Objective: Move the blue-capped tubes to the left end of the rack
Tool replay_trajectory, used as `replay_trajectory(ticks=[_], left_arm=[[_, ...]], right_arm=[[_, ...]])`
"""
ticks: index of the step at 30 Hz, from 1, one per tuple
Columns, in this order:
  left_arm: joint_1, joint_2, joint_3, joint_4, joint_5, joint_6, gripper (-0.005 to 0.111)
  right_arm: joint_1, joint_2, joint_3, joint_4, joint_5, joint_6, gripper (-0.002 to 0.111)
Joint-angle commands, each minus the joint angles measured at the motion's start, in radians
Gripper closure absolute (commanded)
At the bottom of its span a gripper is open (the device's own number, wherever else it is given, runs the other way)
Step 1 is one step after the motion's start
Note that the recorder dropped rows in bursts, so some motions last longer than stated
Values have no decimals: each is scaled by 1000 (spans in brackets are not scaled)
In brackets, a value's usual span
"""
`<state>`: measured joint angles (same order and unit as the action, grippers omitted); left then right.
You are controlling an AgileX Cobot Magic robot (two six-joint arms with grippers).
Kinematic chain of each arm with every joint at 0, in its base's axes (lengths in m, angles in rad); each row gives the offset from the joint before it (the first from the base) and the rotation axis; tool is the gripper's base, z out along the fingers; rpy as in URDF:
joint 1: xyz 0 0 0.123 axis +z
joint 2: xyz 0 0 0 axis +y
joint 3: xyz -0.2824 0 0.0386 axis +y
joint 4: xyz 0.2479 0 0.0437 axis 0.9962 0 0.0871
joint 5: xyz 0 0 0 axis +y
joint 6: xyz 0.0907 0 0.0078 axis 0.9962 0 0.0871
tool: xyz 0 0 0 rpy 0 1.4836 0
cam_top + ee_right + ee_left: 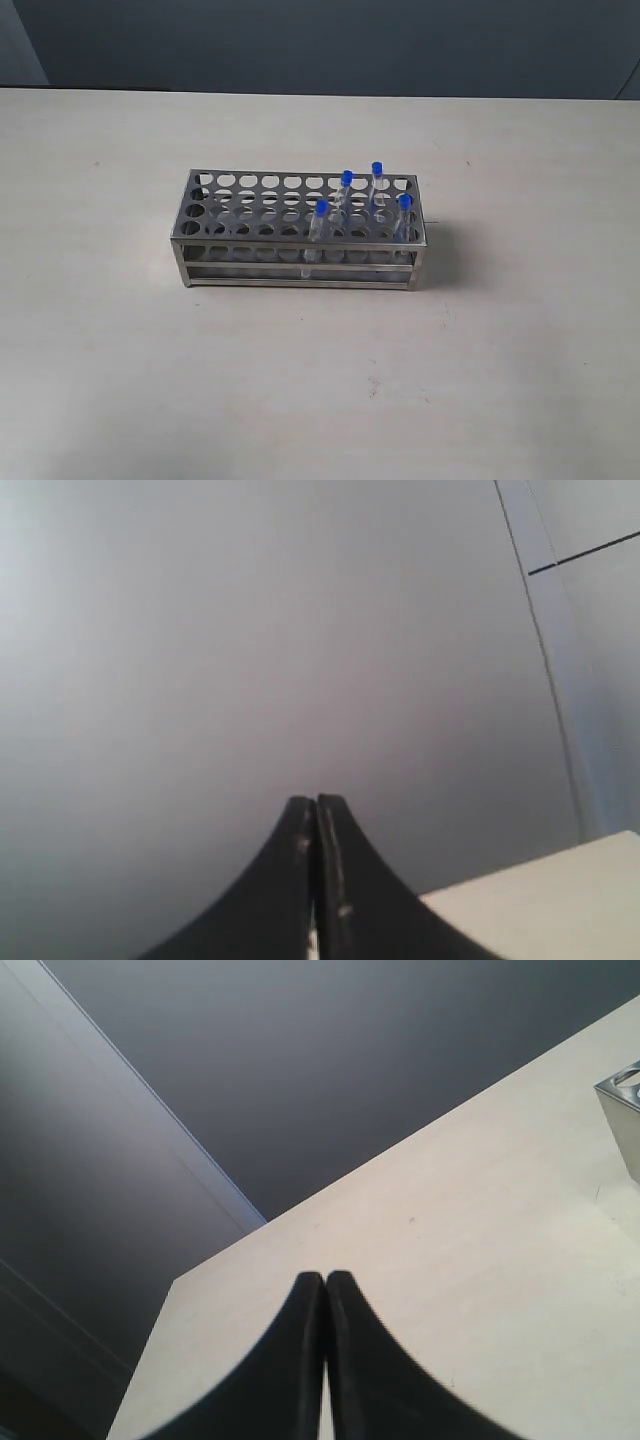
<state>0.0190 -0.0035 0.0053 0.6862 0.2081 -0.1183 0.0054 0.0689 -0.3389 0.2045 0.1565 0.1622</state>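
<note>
The left fingers (300, 1360) are pressing together, empty, hovering over the table (450, 1260), with the shiny steel rack's (625, 1100) corner well ahead and aside. The right fingers (295, 880) are pressing together too, empty. Four clear, blue-capped tubes (321, 222) are standing in the rack end away from the left fingers.

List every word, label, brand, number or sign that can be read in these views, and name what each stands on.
None: no text can be read in any view.
The rack is bare steel with no marking showing.
The blue-capped tubes show no print, though they are too small to rule out fine marks.
The table, the left gripper and the right gripper show no lettering.
</note>
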Motion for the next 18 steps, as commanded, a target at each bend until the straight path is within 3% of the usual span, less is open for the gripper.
replay_trajectory(ticks=[1, 4, 7, 13, 18], left_arm=[[2, 3, -5, -1, -4, -3, 106], [2, 3, -5, -1, -4, -3, 106], [2, 3, -5, -1, -4, -3, 106], [2, 3, -5, -1, -4, -3, 106], [2, 3, -5, -1, -4, -3, 106]], right_arm=[[-4, 175, -164, -85, 239, -235, 109], [39, 349, -257, 32, 350, -506, 109], [143, 511, -311, 153, 382, -643, 109], [352, 885, -408, 152, 361, -655, 109], [458, 1149, -427, 104, 158, -660, 109]])
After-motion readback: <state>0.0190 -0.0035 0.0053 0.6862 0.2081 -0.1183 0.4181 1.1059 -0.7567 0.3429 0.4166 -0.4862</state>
